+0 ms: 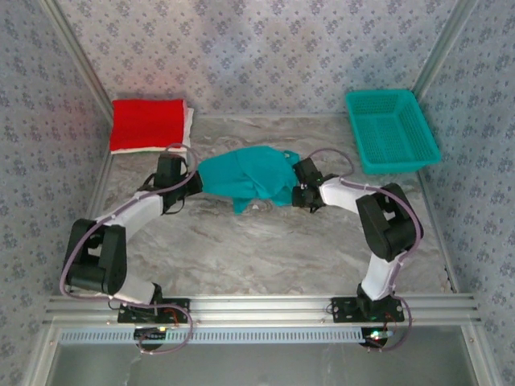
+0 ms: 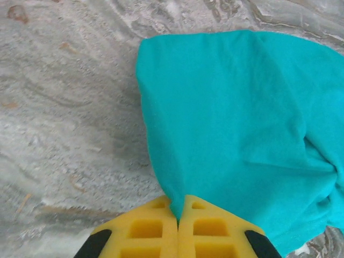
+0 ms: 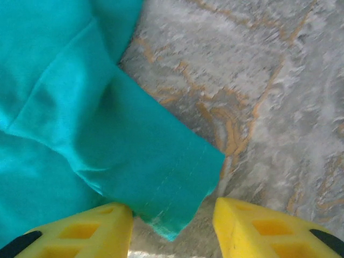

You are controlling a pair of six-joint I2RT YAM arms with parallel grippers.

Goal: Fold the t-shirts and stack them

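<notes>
Pinching an edge of the crumpled teal cloth t-shirt, your left claw is clenched on it at mid-frame, on the grey marbled tabletop. Your right claw is released, with a hemmed corner of the shirt between its yellow fingers. At upper left, a folded red t-shirt lies on a folded white t-shirt.

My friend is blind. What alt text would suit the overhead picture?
A crumpled teal t-shirt lies on a marbled table, with the left end effector and right end effector at its opposite ends. A folded red t-shirt sits back left, a teal mesh basket back right.
</notes>
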